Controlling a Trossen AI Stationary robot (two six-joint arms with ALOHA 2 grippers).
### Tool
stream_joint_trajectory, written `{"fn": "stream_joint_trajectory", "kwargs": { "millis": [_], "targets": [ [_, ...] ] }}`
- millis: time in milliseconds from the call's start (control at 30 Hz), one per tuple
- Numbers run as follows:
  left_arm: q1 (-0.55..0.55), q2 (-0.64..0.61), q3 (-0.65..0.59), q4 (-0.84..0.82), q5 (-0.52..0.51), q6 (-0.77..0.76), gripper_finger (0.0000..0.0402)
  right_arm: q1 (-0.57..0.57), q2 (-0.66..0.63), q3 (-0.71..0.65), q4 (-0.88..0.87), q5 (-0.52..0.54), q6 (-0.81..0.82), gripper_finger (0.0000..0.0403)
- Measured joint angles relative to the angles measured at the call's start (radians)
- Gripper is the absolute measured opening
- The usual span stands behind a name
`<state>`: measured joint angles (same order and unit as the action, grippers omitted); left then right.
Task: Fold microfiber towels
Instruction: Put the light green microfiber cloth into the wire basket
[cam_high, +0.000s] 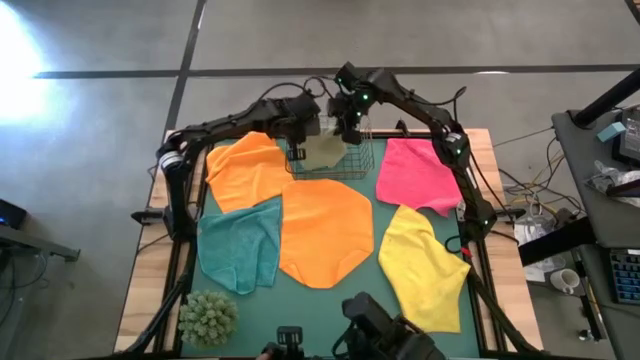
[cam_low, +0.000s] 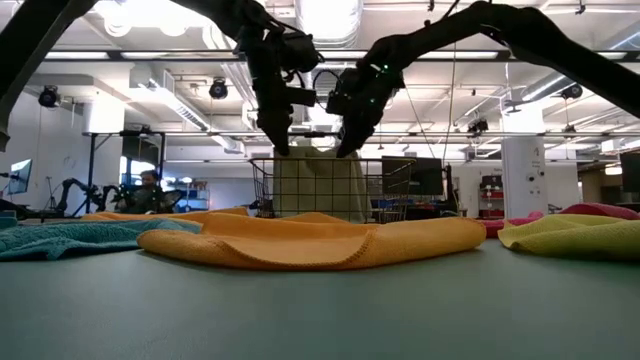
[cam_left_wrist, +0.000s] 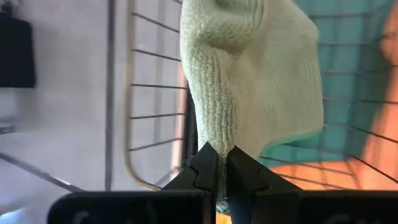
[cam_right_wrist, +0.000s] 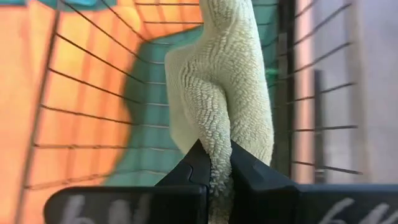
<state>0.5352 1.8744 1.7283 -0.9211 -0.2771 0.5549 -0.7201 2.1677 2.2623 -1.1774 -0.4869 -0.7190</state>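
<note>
Both my grippers hold one pale olive-green towel (cam_high: 322, 150) over the wire basket (cam_high: 352, 168) at the table's far middle. My left gripper (cam_low: 283, 148) is shut on its upper left end and my right gripper (cam_low: 345, 150) on its upper right end. The towel (cam_low: 320, 185) hangs between them, down inside the basket (cam_low: 262, 190). The other towels lie flat on the green mat: orange (cam_high: 250, 168) far left, orange (cam_high: 325, 232) in the middle, teal (cam_high: 240, 242), pink (cam_high: 415, 172) and yellow (cam_high: 422, 262). My left gripper pinches a bunched top edge of the pale towel (cam_left_wrist: 214, 134) between its two fingers (cam_left_wrist: 205, 167). It comes slanting down from above. The cloth hangs below into the basket; its lower end shows inside the wires. My right gripper pinches a gathered fold at the towel's other top end (cam_right_wrist: 214, 134) between its two fingers (cam_right_wrist: 245, 165), slanting down from above. The cloth runs down from the fingers into the basket and hangs slack.
A green spiky plant ball (cam_high: 208, 316) sits at the near left corner. The middle orange towel (cam_low: 320, 240) lies spread out just in front of the basket. Arm bases stand along the left and right table edges.
</note>
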Motion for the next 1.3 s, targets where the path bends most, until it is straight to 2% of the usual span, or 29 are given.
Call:
{"fn": "stream_joint_trajectory", "kwargs": {
  "millis": [267, 333, 400, 500, 567, 633, 667, 733, 867, 933, 1167, 1300],
  "targets": [
    [-0.009, 0.000, -0.001, 0.024, 0.007, 0.001, 0.0000, 0.027, 0.000, -0.065, 0.012, -0.009, 0.023, 0.0011],
    [-0.007, -0.001, -0.001, 0.067, -0.017, 0.003, 0.0000, 0.027, -0.002, -0.053, 0.031, 0.027, 0.025, 0.0011],
    [-0.007, -0.003, 0.005, 0.083, -0.048, 0.026, 0.0000, 0.026, -0.007, -0.027, 0.051, 0.107, 0.028, 0.0011],
    [-0.007, -0.007, 0.037, 0.111, -0.121, 0.077, 0.0000, 0.023, -0.025, 0.036, 0.068, 0.205, 0.018, 0.0011],
    [-0.007, -0.010, 0.065, 0.151, -0.221, 0.134, 0.0000, 0.022, -0.047, 0.073, 0.109, 0.263, 0.009, 0.0011],
    [-0.007, -0.018, 0.102, 0.185, -0.319, 0.185, 0.0000, 0.020, -0.073, 0.095, 0.156, 0.287, 0.008, 0.0011],
    [-0.006, -0.024, 0.122, 0.177, -0.335, 0.189, 0.0000, 0.019, -0.091, 0.094, 0.169, 0.280, 0.018, 0.0011],
    [-0.005, -0.050, 0.146, 0.155, -0.303, 0.158, 0.0000, 0.018, -0.121, 0.086, 0.161, 0.251, 0.021, 0.0011],
    [-0.014, -0.098, 0.109, 0.098, -0.063, 0.047, 0.0000, 0.022, -0.117, 0.061, 0.076, 0.139, -0.011, 0.0011],
    [-0.020, -0.097, 0.079, 0.072, 0.015, 0.009, 0.0000, 0.028, -0.099, 0.019, 0.076, 0.120, -0.028, 0.0011],
    [-0.011, -0.087, -0.099, 0.145, 0.029, 0.009, 0.0000, 0.033, -0.044, -0.093, 0.084, 0.132, -0.059, 0.0011],
    [0.007, -0.087, -0.139, 0.246, -0.012, 0.011, 0.0000, 0.032, -0.042, -0.097, 0.145, 0.231, -0.037, 0.0011]
  ]
}}
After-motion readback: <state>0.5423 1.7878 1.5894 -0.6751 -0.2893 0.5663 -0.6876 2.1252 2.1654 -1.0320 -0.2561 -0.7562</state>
